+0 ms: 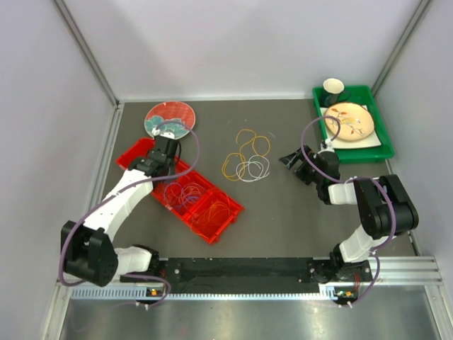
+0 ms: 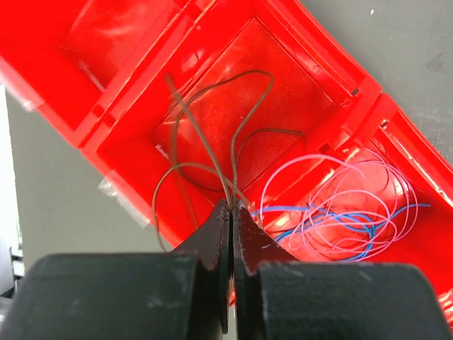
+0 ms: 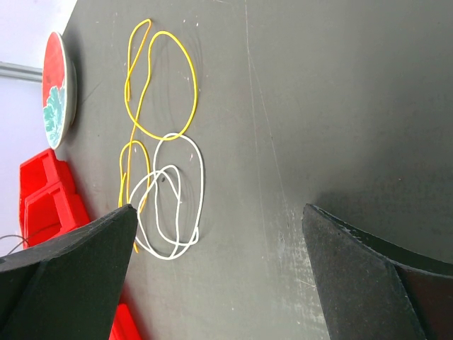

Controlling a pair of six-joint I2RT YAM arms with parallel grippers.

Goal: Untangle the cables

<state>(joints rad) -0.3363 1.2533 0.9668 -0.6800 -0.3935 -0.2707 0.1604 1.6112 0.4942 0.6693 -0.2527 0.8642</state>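
Dark cable [image 2: 233,152], likely limp and featherlight, is pinched by the left gripper [image 2: 231,205] at several bunched strands, a sound hold; the right gripper [image 3: 219,209] gapes empty.

In the left wrist view, the low ends of the dark cable [image 2: 233,156] slip in between the pressed-together fingers of the left gripper [image 2: 231,212] and cannot be seen there. Those fingers look blurry, and the bottom edge cuts them off. They also hide the low part of the pink and blue cables [image 2: 340,219]. The red tray [image 2: 340,78] runs off the picture on several sides.

In the right wrist view, the yellow cable [image 3: 194,85] goes behind one finger of the right gripper [image 3: 219,209], so its end is hidden. The red plate [image 3: 56,85] is wholly in view.

From the top camera, the pink and blue cables are too small to tell apart, and the left gripper covers part of the tray.
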